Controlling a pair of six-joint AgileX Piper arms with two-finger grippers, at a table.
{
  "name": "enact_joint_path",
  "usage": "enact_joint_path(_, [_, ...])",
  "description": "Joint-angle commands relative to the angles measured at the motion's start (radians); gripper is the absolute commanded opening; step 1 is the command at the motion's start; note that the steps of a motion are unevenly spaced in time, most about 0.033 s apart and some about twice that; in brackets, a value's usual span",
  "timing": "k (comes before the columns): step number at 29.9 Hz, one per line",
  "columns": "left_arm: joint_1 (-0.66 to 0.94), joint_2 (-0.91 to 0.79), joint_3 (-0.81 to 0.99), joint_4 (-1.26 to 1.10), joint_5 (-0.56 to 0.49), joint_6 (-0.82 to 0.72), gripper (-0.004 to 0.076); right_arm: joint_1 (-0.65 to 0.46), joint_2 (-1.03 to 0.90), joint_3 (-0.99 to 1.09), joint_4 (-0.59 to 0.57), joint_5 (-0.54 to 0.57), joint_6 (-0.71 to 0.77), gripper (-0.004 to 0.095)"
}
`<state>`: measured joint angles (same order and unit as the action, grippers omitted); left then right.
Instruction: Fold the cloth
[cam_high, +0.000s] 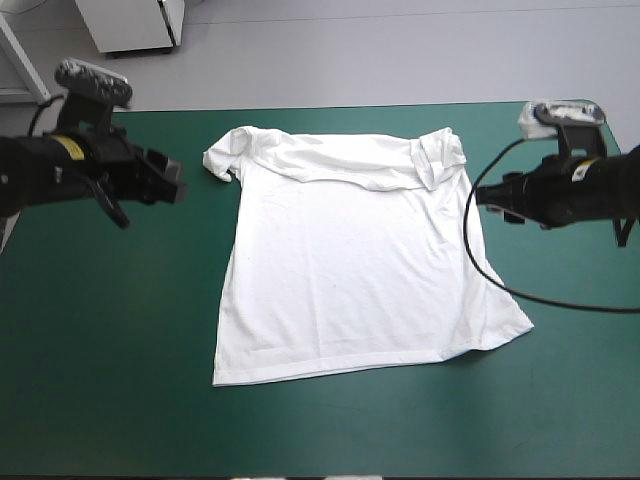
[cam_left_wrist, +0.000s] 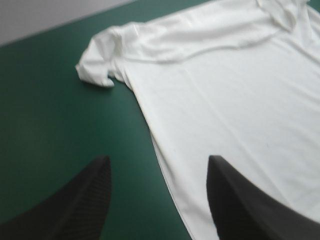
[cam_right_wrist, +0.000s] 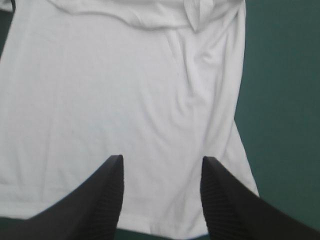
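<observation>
Wrist views — both end effectors (cam_left_wrist: 157, 160) (cam_right_wrist: 161, 159) open, empty.

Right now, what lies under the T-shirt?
The T-shirt lies spread flat on the teal-green cover, which shows all round it. Whether anything else lies beneath cannot be seen, since the shirt hides it.

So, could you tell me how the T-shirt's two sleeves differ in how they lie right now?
The sleeve by the left arm sticks out sideways from the body; the sleeve by the right arm is folded back inward. The first rests on the teal-green cover, the second mostly on the T-shirt itself. Both are white, short and at the shirt's far end.
</observation>
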<state>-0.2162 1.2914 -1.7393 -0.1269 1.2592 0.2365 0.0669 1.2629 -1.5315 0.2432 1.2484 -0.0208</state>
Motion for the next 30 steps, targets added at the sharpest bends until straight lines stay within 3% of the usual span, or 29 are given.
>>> enact_joint_path(1, [-0.001,-0.113,0.149,-0.038,0.029,-0.011,0.0415,-0.005,-0.088,0.134,-0.034,-0.030,-0.023,0.0446])
enact_joint_path(8, [-0.002,-0.129,0.391,-0.027,0.029,-0.011,0.0409,-0.005,-0.136,0.317,-0.256,-0.030,0.014,0.0443])
enact_joint_path(14, [-0.018,-0.089,0.572,-0.068,-0.004,-0.027,0.0406,-0.005,-0.136,0.340,-0.262,-0.030,0.045,0.0443])
enact_joint_path(18, [-0.140,-0.086,0.687,-0.071,-0.070,-0.076,0.0384,-0.005,-0.137,0.340,-0.266,-0.030,0.047,0.0443])
enact_joint_path(22, [-0.277,-0.081,0.733,0.006,-0.157,-0.198,0.0384,-0.005,-0.137,0.340,-0.264,-0.030,0.053,0.0443])
enact_joint_path(30, [-0.341,0.005,0.779,0.087,-0.167,-0.392,0.0384,-0.005,-0.137,0.340,-0.267,-0.030,0.052,0.0443])
